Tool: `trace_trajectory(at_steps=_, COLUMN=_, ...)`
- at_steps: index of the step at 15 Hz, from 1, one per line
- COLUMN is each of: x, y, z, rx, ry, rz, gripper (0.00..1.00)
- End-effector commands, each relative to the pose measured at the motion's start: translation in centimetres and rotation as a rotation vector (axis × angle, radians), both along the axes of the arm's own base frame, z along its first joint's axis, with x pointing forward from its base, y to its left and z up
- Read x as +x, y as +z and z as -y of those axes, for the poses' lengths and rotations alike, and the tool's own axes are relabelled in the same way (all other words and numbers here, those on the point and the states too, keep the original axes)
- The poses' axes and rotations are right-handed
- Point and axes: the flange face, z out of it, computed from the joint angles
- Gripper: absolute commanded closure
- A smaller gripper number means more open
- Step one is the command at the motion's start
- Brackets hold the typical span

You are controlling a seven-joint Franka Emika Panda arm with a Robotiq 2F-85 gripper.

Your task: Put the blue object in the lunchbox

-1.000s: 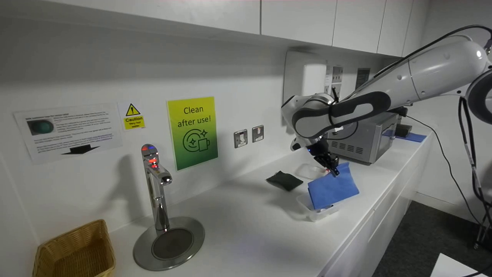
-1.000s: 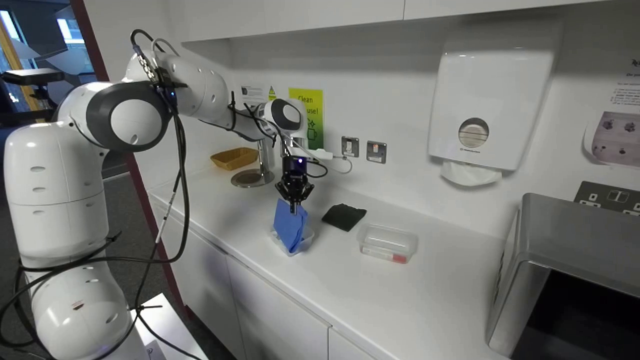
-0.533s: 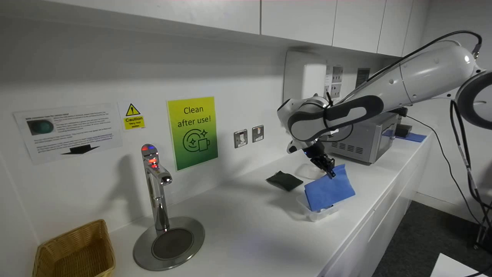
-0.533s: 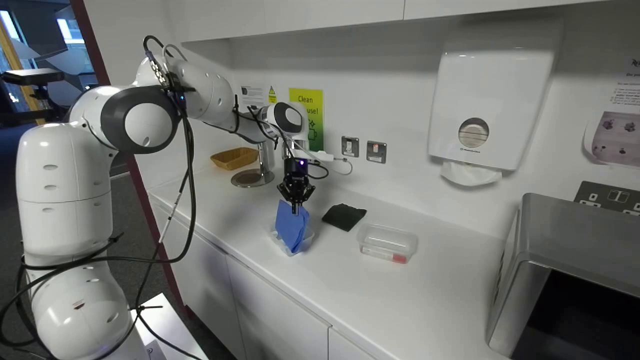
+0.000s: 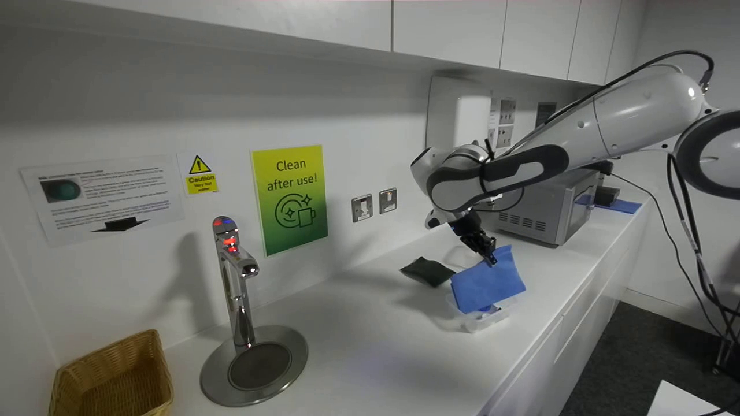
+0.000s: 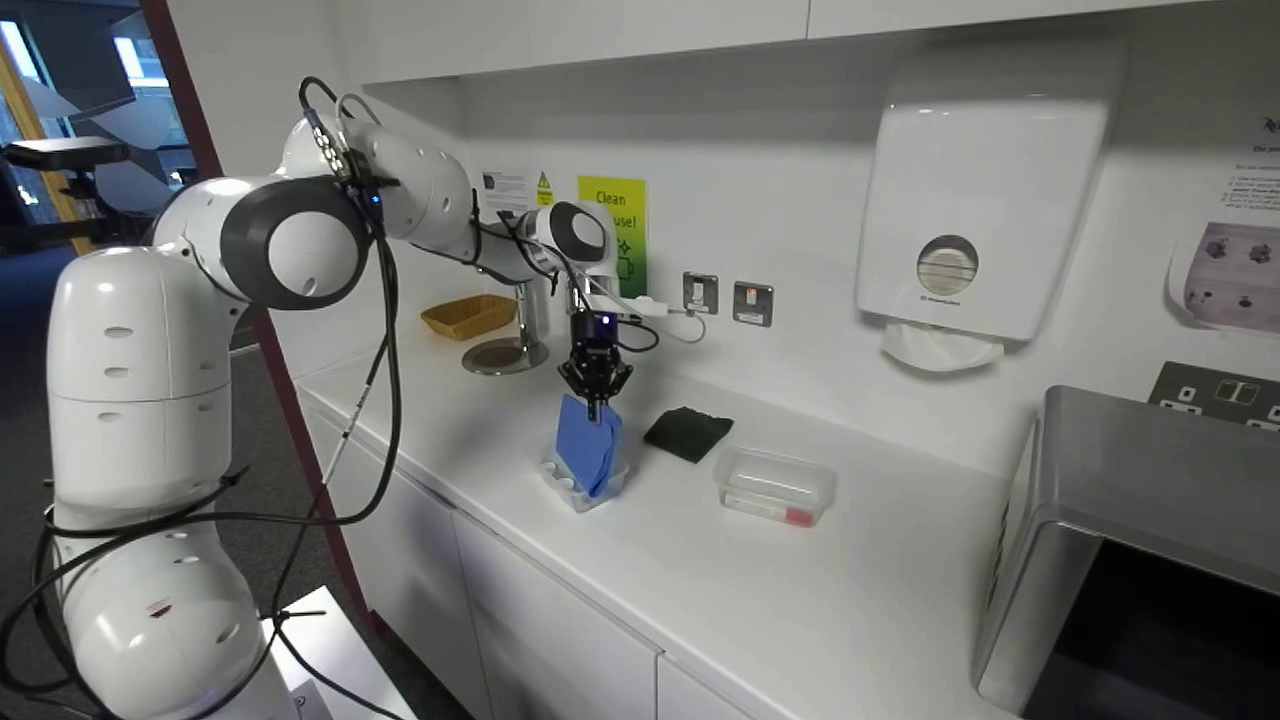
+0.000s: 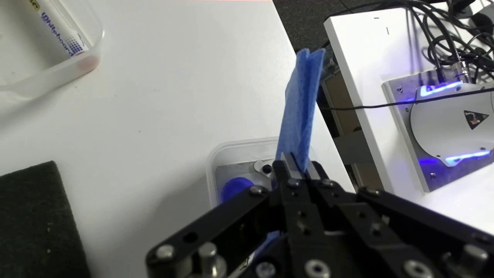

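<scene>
The flat, mid-blue, rectangular cloth sheet (image 5: 488, 284) hangs tilted over the smaller, shallow, translucent rectangular plastic lunchbox (image 5: 477, 323), though whether its lower edge touches inside cannot be told. Over the lunchbox, the black two-fingered metal gripper (image 6: 597, 411) is closed on the cloth, pinching it partway along the upper edge. The sheet looks light, soft and hard to break, so that upper-edge hold should serve, leaving the floppy lower end free to fold into the lunchbox, most likely over the small round blue item (image 7: 235, 188) lying inside.
</scene>
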Motion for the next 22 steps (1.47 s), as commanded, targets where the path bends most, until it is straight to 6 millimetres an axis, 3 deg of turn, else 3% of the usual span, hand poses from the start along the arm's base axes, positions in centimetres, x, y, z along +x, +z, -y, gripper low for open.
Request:
trace_trajectory(at_steps=1, x=0.6, y=0.7, z=-0.7, rx=-0.034, ry=-0.011, rz=0.003, gripper=0.99)
trace_trajectory(at_steps=11, x=1.4, y=-1.8, z=-1.9, rx=-0.047, ry=-0.037, rz=-0.021, gripper=0.97)
trace_trajectory(at_steps=12, x=1.5, y=-1.9, z=-1.9, rx=-0.046, ry=-0.042, rz=-0.021, gripper=0.71)
trace_trajectory(at_steps=14, x=1.6, y=-1.8, z=-1.9, rx=-0.044, ry=-0.048, rz=-0.018, gripper=0.63)
trace_trajectory(at_steps=22, x=1.8, y=0.9, z=-2.0, rx=-0.027, ry=-0.078, rz=0.038, gripper=0.05)
